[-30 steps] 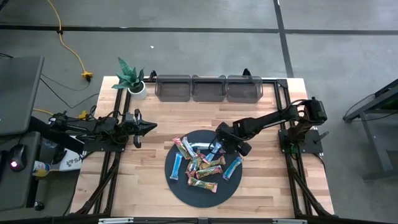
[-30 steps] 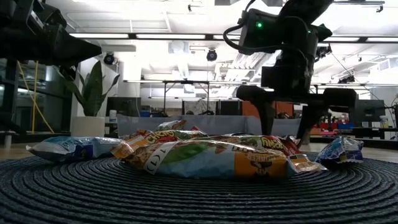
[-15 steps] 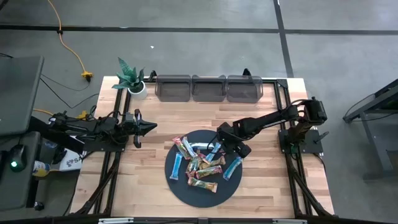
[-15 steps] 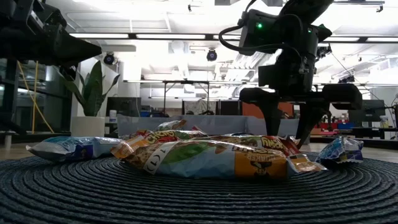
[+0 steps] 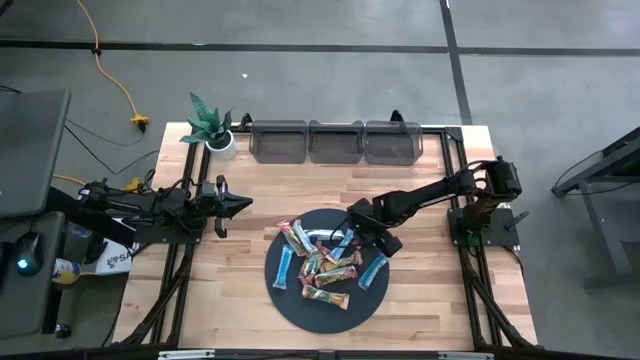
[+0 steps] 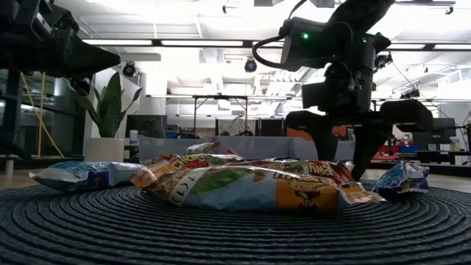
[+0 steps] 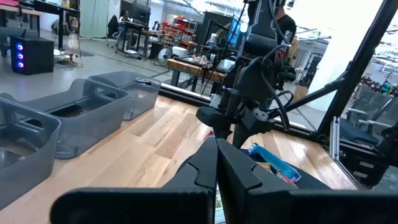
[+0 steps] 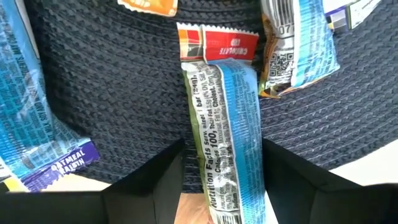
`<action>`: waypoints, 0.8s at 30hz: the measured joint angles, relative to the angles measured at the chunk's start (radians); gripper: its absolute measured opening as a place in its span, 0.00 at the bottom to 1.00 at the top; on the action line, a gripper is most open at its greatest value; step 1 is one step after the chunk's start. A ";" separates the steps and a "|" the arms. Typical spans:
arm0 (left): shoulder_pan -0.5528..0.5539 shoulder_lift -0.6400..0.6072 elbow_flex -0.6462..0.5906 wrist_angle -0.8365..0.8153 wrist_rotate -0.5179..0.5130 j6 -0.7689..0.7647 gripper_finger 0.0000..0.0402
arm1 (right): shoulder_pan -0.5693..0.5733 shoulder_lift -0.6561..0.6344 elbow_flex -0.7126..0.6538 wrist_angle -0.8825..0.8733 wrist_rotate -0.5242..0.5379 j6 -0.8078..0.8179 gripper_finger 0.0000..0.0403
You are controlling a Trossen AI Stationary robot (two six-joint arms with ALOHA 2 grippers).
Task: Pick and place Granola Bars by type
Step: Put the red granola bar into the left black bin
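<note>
Several granola bars point(image 5: 322, 262) in light blue, red and multicolour wrappers lie in a loose pile on a dark round woven disc point(image 5: 300, 300). My right gripper point(image 5: 368, 236) points down over the disc's far right part, open. In the right wrist view its fingers point(image 8: 155, 174) stand on either long side of a light blue bar point(image 8: 230, 124) that lies flat, one end point(image 8: 217, 43) red. My left gripper point(image 5: 238, 203) is shut and waits level above the table's left side. My right gripper comes at the light blue bar from above, pointing down, with its fingers across the bar, one close beside each long edge point(image 8: 194, 155). The bar lies flat on the disc. Whether the fingers touch it, I cannot tell.
Three clear bins point(image 5: 335, 140) stand in a row along the far edge. A potted plant point(image 5: 210, 125) is at the far left corner. Bare wood shows between the disc and the bins. Another light blue bar point(image 5: 375, 268) lies just near of my right gripper.
My right gripper has rolled about its own pointing line while staying over the same spot on the disc's far right part. The bars have not moved.
</note>
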 joint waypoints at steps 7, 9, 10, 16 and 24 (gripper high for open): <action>0.000 0.000 0.000 0.000 0.000 0.000 0.00 | 0.000 0.001 -0.001 -0.001 0.001 0.052 0.47; 0.000 0.000 0.000 0.000 0.000 0.000 0.00 | 0.000 0.002 -0.001 -0.002 0.001 0.061 0.45; 0.000 0.000 0.000 0.000 0.000 0.000 0.00 | 0.000 0.002 -0.001 -0.003 0.001 0.062 0.44; 0.000 0.000 0.000 0.000 0.000 0.000 0.00 | 0.000 0.002 -0.002 -0.013 0.003 0.067 0.35; 0.000 0.000 0.000 0.000 0.000 0.000 0.00 | 0.000 0.000 -0.001 -0.016 0.006 0.125 0.25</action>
